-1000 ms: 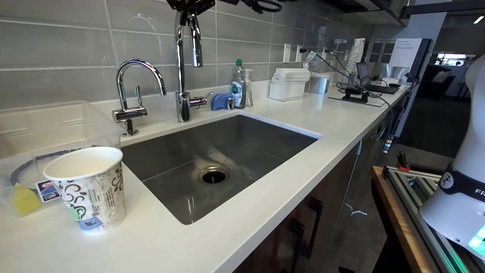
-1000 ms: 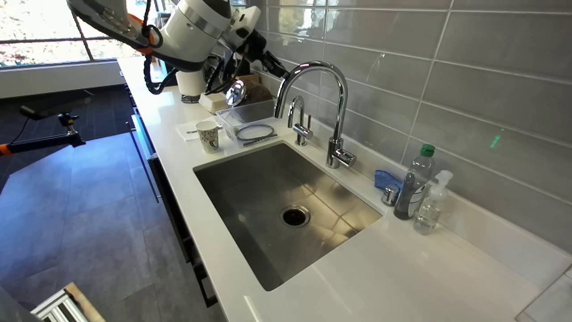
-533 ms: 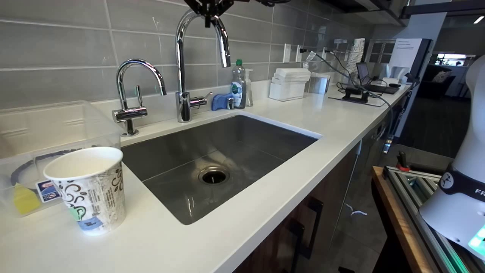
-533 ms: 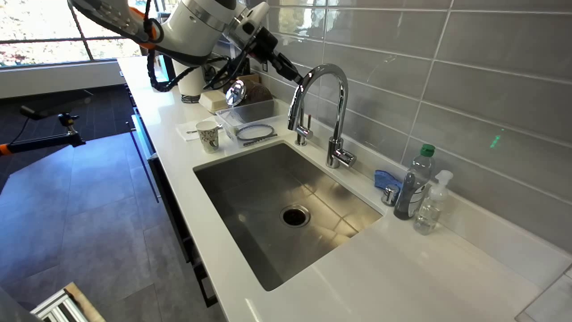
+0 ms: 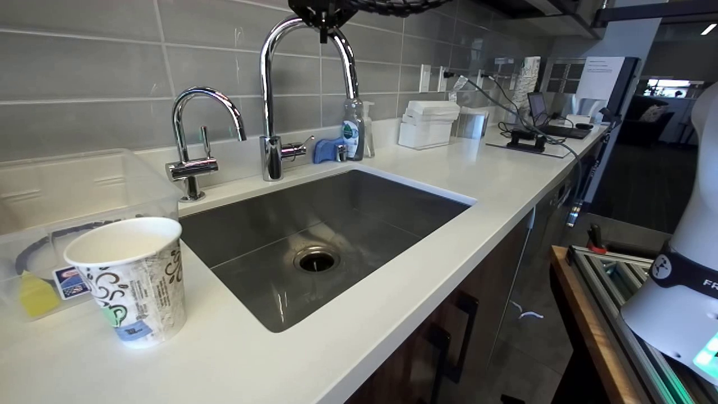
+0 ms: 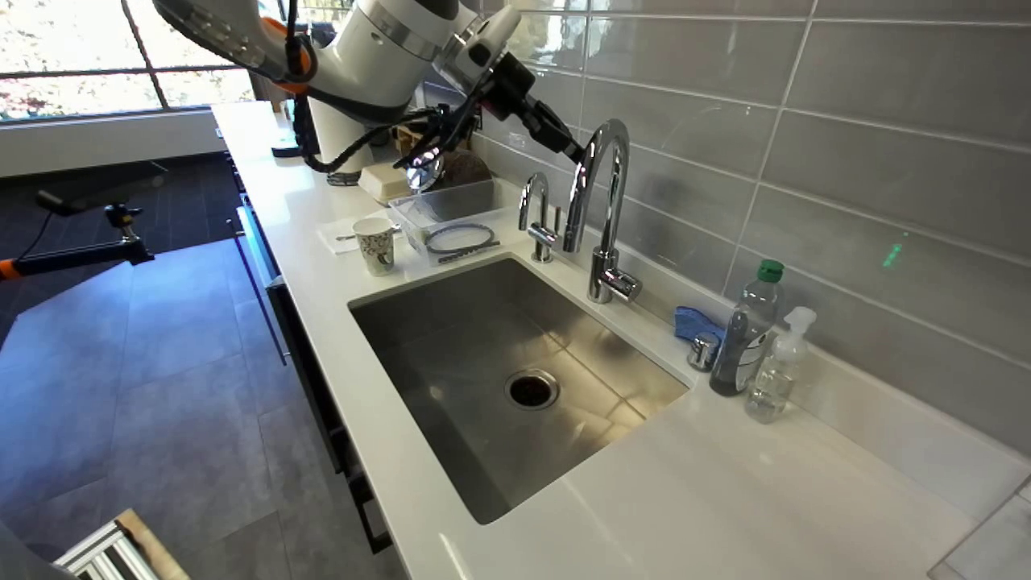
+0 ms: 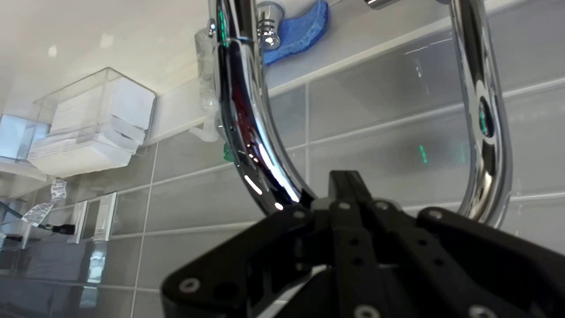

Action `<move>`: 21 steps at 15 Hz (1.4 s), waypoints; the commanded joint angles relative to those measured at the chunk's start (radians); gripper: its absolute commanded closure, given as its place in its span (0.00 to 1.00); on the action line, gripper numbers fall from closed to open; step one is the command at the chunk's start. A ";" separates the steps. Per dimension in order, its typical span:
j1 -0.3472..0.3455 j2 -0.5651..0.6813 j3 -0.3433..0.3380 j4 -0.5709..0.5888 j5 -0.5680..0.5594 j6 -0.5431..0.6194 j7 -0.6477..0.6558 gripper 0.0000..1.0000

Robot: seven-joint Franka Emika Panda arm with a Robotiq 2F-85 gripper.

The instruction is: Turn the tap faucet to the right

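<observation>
The tap faucet, a tall chrome gooseneck, stands behind the sink in both exterior views (image 5: 267, 95) (image 6: 617, 185). Its spout end overlaps the dish soap bottle in an exterior view. My gripper (image 6: 577, 153) reaches down from above to the upper arc of the spout, beside the tube. It also shows at the top edge in an exterior view (image 5: 323, 35). In the wrist view the gripper (image 7: 348, 182) is shut with its fingertips together and nothing between them. The faucet tube (image 7: 242, 115) passes by the left side of the fingers; whether they touch is hard to tell.
A shorter chrome tap (image 5: 178, 123) stands to the left. A paper cup (image 5: 134, 297) and a clear plastic bin (image 6: 451, 197) are near the sink (image 5: 247, 303). A dish soap bottle (image 6: 753, 322), pump bottle (image 6: 777, 374) and blue sponge (image 6: 694, 322) stand beside the faucet.
The faucet's spout has swung round, away from the shorter tap and toward the soap bottle. My gripper has moved the same way along with it, staying shut at the arc.
</observation>
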 commanded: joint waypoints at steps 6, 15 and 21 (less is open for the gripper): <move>-0.040 0.019 -0.039 0.037 -0.031 0.069 -0.031 1.00; -0.075 -0.004 -0.057 0.023 0.143 0.079 -0.298 1.00; -0.063 -0.061 -0.041 0.037 0.438 -0.162 -0.594 1.00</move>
